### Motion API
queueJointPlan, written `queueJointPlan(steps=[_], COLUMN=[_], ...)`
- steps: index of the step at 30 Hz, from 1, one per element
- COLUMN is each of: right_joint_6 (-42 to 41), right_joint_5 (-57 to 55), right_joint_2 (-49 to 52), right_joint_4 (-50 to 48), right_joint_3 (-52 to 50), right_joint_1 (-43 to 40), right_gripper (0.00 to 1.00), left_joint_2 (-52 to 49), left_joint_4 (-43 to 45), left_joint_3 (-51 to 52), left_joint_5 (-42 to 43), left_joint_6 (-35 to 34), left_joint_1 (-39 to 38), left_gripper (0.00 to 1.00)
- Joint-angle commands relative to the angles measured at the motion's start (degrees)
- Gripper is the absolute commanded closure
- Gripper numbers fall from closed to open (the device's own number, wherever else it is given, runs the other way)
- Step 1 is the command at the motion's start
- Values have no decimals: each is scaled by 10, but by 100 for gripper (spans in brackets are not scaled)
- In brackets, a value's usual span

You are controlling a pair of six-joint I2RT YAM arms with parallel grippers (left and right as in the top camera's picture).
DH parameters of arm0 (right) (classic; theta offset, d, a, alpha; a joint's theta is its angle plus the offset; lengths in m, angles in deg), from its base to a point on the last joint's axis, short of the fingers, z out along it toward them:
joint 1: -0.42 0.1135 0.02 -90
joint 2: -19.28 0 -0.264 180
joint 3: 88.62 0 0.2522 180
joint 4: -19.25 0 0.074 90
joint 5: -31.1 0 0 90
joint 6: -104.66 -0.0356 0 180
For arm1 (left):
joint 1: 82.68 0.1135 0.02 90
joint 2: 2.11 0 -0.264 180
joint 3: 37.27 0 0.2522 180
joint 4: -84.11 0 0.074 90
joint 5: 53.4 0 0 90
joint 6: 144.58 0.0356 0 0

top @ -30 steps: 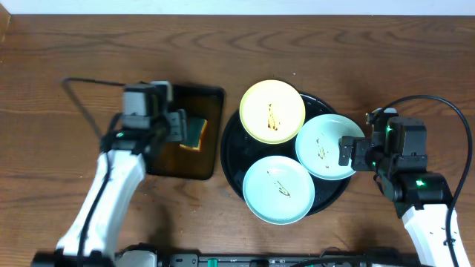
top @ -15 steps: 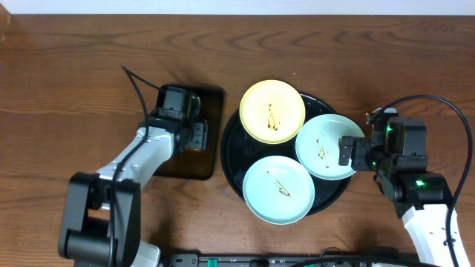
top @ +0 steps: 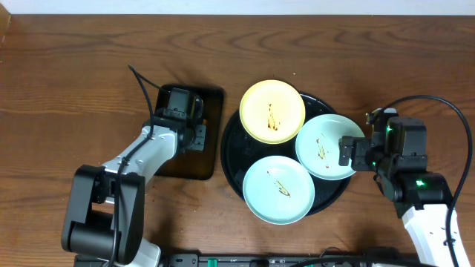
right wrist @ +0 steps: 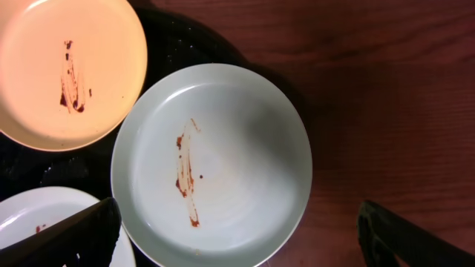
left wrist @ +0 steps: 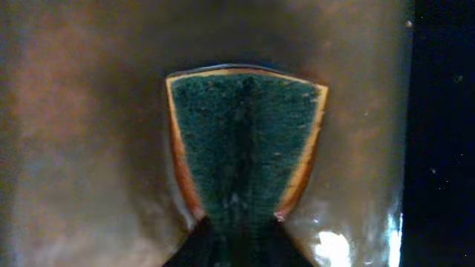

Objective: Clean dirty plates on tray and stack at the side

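Note:
Three dirty plates lie on the round black tray (top: pixel 230 144): a pale yellow plate (top: pixel 272 111) at the back, a mint plate (top: pixel 326 146) at the right and another mint plate (top: pixel 278 189) at the front. Each has brown smears at its centre. My right gripper (right wrist: pixel 241 237) hovers open over the right mint plate (right wrist: pixel 223 163), its fingers (right wrist: pixel 82 233) spread less wide than the plate. My left gripper (left wrist: pixel 237 222) is shut on a green sponge (left wrist: pixel 245 133) with orange-yellow sides, pinching its near end over the brown tray. In the overhead view the left gripper (top: pixel 194 137) hides the sponge.
A rectangular dark brown tray (top: pixel 211 100) lies left of the black tray, its glossy floor (left wrist: pixel 89 148) under the sponge. Bare wood-grain tabletop (top: pixel 386 67) surrounds both trays. The right arm's cable (top: pixel 438 100) loops over the table at the right.
My left arm has swung in over the brown tray and its jaws have shut on the sponge, squeezing its near end. The right arm and the plates have not moved.

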Motion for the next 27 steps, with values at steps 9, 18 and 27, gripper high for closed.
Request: queueJointPlan(steps=[9,18,27], right_joint_6=[-9,-9,-17], right_joint_5=[-45,-66,-65], right_joint_2=[59,188,235], right_joint_4=[5,-49,-82], right_joint_3=[12,12,12], right_joint_1=[-7,-26,-38], right_gripper=[20,31,45], left_joint_2=[82,104,104], left_joint_4=[-49,-79,-84], left_joint_3=[-14,-14,-14], left_joint_5=[-5,-5,-5], left_joint_6=[-60,-75,-75], left_joint_1=[-1,-1,-1], left_gripper=[92,92,92])
